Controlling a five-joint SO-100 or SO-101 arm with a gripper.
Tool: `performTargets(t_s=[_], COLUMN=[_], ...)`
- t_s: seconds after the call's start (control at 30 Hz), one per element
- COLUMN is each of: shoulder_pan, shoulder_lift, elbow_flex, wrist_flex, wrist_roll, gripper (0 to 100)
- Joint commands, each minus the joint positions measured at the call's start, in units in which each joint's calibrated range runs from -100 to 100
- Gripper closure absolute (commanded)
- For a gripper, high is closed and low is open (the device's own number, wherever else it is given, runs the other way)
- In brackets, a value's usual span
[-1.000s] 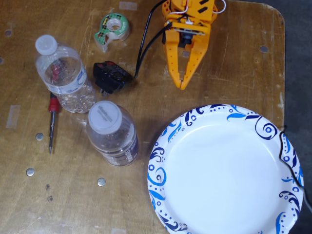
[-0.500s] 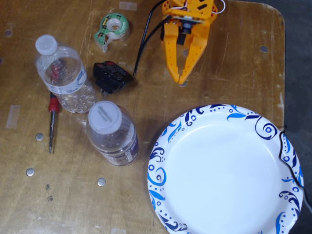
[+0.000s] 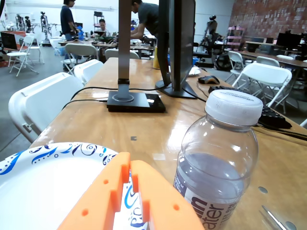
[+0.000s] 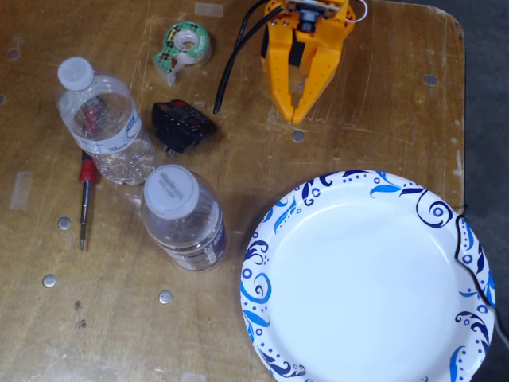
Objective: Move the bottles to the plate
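Fixed view | our fingers (image 4: 297, 114) nearly pinched, empty | vitaminwater bottle (image 4: 184, 216) upright at their 7 o'clock | plate (image 4: 367, 280) at 5 o'clock

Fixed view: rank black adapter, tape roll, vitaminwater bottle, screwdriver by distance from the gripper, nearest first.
From the gripper:
1. Black adapter, to its left.
2. Tape roll, upper left; close to the adapter's distance, hard to separate.
3. Vitaminwater bottle, lower left.
4. Screwdriver, far left.
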Motion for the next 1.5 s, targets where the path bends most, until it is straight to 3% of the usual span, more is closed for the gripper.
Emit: performTargets(t_s=[0.0,0.27,0.43,0.67,1.0,1.23,1.47], shoulder_pan=[0.3,10.12,11.3,19.28,16.48,11.63,8.28], shoulder_lift=[-0.5,-0.5,-0.5,-0.5,-0.41,2.71,21.17], elbow_flex=[0.36,0.36,0.0,-0.9,-5.59,-8.38,-20.45], wrist_flex=[-1.46,-1.11,-1.63,-7.9,-8.42,-8.42,-8.51], wrist_roll=[-0.09,-0.25,-0.35,0.12,0.22,0.17,0.12], gripper=[99,99,98,98,98,79,68])
